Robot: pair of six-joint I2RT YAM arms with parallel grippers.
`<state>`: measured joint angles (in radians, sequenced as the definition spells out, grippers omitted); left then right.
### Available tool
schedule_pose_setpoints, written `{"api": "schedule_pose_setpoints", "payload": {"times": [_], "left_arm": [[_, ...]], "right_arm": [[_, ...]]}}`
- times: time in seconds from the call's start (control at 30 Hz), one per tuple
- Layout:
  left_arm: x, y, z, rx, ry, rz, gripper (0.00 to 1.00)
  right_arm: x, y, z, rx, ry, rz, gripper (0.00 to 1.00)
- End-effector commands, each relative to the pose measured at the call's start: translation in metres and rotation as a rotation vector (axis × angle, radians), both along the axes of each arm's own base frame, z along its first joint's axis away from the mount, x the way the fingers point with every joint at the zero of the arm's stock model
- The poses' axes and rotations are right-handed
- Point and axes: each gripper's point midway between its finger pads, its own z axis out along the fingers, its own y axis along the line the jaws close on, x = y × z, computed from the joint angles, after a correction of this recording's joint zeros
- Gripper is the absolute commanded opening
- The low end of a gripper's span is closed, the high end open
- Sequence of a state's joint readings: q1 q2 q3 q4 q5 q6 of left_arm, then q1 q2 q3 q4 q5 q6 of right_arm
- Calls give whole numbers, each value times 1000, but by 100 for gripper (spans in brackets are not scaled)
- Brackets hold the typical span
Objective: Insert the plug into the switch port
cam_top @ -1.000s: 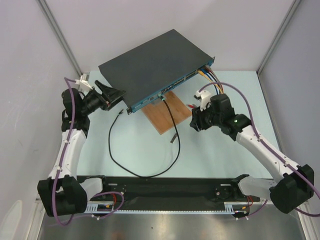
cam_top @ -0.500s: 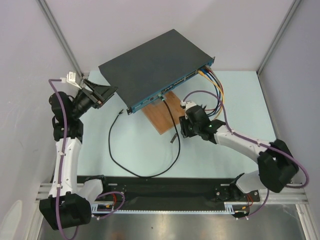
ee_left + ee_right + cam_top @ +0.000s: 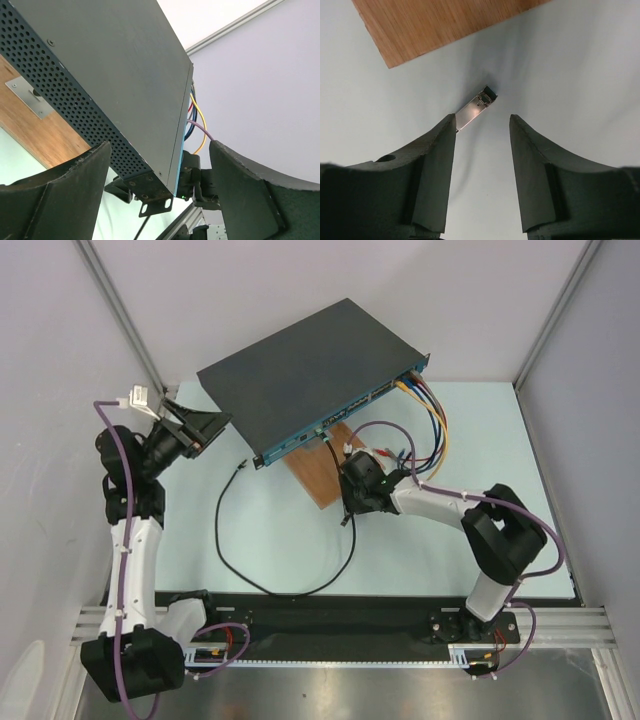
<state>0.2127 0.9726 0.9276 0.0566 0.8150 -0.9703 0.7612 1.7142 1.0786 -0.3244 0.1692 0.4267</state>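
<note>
Plug [image 3: 475, 111], a slim silvery metal bar, lies diagonally, dark end toward upper right; I see right gripper [image 3: 482, 120] part open just below it; left gripper [image 3: 160, 147] wide open.

1. A brown wooden board [image 3: 312, 478] lay flat on the pale green table [image 3: 500, 440].
2. A thin black cable [image 3: 217, 525] made a wide loop on the table.
3. Coloured cables [image 3: 441, 435] curved to the right of the board.

The switch [image 3: 312, 375] lies at the far middle of the table [image 3: 480, 430], its front edge over the wooden board [image 3: 325, 472], which juts out toward 5 o'clock. The plug [image 3: 475, 109] lies on the table just off the board's near edge, at its 6 o'clock, under the right gripper [image 3: 482, 119]. The left gripper [image 3: 205, 423] sits at the switch's 9 o'clock.
</note>
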Motion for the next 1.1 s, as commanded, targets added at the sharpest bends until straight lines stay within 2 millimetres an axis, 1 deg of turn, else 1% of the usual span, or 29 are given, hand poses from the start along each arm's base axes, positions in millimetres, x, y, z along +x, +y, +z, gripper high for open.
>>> {"api": "schedule_pose_setpoints", "payload": {"times": [0.0, 0.03, 0.07, 0.27, 0.43, 0.57, 0.6, 0.7, 0.8, 0.83, 0.9, 1.0, 1.03, 1.07], "left_arm": [[0, 5, 8, 5, -38, 10, 85], [1, 5, 6, 4, -32, 9, 85], [1, 5, 7, 4, -33, 12, 85], [0, 6, 4, 6, -32, 12, 85], [1, 9, 5, 12, -35, 15, 85], [2, 11, 3, 11, -31, 21, 85], [3, 11, 3, 9, -29, 21, 85], [4, 12, 3, 7, -26, 23, 85], [4, 13, 4, 11, -31, 23, 86], [4, 13, 4, 13, -30, 24, 85], [4, 14, 4, 18, -31, 26, 85], [5, 15, 7, 28, -40, 29, 85], [5, 16, 9, 35, -43, 32, 85], [5, 16, 10, 37, -44, 37, 85]], "right_arm": [[8, 6, 4, 0, -2, -43, 52], [10, 8, 5, -2, 1, -41, 52], [9, 7, -1, -17, 18, -39, 52], [10, 10, -10, -42, 62, -39, 49], [6, 6, -17, -66, 90, -41, 48], [-1, 2, -22, -81, 116, -32, 45], [-3, -1, -25, -88, 124, -31, 43], [0, -8, -30, -93, 143, -48, 36], [3, -23, -38, -98, 168, -75, 29], [-1, -28, -43, -105, 187, -76, 26], [-1, -38, -45, -105, 200, -91, 25], [-3, -44, -40, -96, 197, -87, 23], [-3, -46, -38, -93, 195, -83, 14], [-2, -44, -34, -82, 192, -70, 8]]}}
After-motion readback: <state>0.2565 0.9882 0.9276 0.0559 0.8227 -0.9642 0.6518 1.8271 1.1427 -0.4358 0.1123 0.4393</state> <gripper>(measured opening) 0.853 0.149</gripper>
